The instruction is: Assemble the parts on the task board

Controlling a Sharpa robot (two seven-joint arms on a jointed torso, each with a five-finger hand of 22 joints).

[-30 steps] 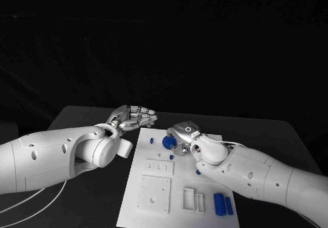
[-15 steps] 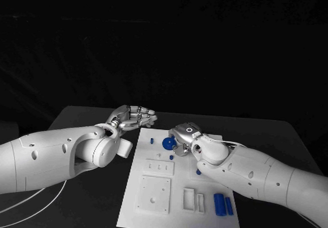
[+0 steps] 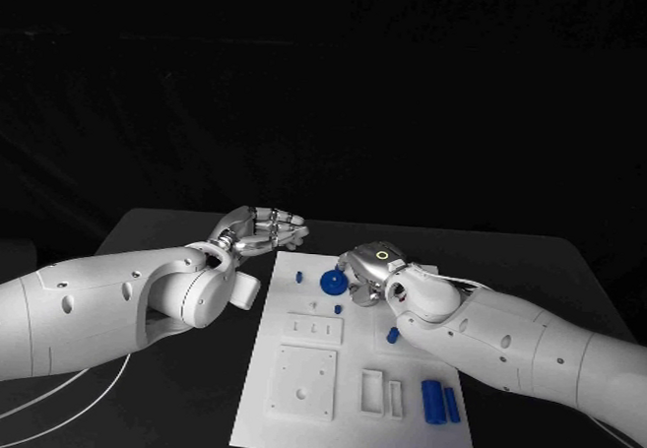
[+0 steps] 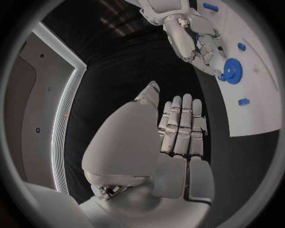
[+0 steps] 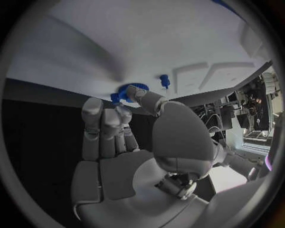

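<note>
The white task board (image 3: 349, 383) lies in the middle of the table. A blue gear (image 3: 333, 281) rests near the board's far end. My right hand (image 3: 367, 272) is at the gear (image 5: 126, 91), with a fingertip by the rim and its thumb clear of it. From the left wrist, that hand (image 4: 194, 35) curls down beside the gear (image 4: 232, 71). My left hand (image 3: 264, 230) hovers off the board's far left corner, fingers extended and together, empty (image 4: 178, 135). Small blue pegs (image 3: 299, 276) (image 3: 336, 308) (image 3: 393, 335) stand on the board.
Two blue cylinders (image 3: 433, 400) lie side by side at the board's near right. White raised blocks (image 3: 304, 381) and slotted pieces (image 3: 379, 393) occupy the near half. Bare black table (image 3: 167, 238) surrounds the board on both sides.
My right wrist has shifted slightly right, so more of the blue gear shows. The left hand has stayed where it was.
</note>
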